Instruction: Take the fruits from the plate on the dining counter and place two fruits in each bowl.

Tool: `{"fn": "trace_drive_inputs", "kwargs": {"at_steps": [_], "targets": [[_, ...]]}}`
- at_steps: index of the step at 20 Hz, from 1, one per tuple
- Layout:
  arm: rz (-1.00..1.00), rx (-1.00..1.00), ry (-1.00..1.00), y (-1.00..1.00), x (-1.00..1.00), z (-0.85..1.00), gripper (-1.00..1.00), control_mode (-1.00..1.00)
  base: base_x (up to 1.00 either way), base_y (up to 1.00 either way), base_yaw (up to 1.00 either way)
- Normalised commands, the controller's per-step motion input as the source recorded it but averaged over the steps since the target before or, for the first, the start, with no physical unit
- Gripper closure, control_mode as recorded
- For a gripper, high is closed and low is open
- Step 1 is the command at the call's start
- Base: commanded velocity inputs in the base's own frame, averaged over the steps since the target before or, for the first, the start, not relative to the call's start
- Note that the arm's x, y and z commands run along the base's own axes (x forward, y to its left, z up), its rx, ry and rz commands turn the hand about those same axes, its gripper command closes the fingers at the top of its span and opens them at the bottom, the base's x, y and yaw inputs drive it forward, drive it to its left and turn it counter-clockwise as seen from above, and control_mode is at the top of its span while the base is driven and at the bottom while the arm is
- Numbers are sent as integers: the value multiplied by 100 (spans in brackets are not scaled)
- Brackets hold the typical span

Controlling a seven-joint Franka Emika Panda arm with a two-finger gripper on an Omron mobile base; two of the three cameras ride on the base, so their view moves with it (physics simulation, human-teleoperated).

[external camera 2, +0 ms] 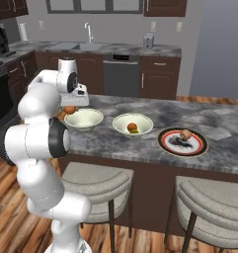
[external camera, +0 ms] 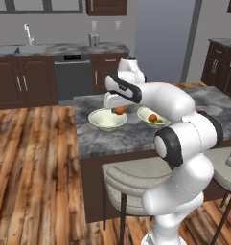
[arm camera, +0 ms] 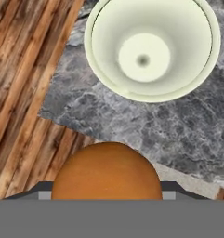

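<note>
Here the jaws [external camera: 118,111] are clamped on an orange fruit [arm camera: 106,171] above the counter [arm camera: 178,125] edge, just beside the empty bowl [arm camera: 153,49] (second bowl [external camera 2: 133,124] and plate [external camera 2: 182,141] lie farther off).

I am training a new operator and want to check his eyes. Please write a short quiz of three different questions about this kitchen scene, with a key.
1. True or false: the gripper carries an orange fruit beside the near bowl.
2. How many fruits lie in the far bowl?
A. none
B. two
C. four
3. Fill in: the reddish-brown fruit rests on the ____ on the dining counter.

Key:
1. True; the hand view shows the near bowl empty.
2. B, an orange one and a yellow-green one.
3. Plate.
</note>
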Motion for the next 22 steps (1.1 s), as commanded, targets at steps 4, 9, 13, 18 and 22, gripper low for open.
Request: {"fn": "trace_drive_inputs", "kwargs": {"at_steps": [4,9,13,18,22], "targets": [[-8,0,3,0,100,-27,100,-100,0,0,0],[-5,-2,4,0,95,-68,100,-100,0,0,0],[-2,-2,5,-1,58,-59,100,-100,0,0,0],[0,-1,6,0,39,-59,100,-100,0,0,0],[0,0,12,0,13,-37,100,-100,0,0,0]]}}
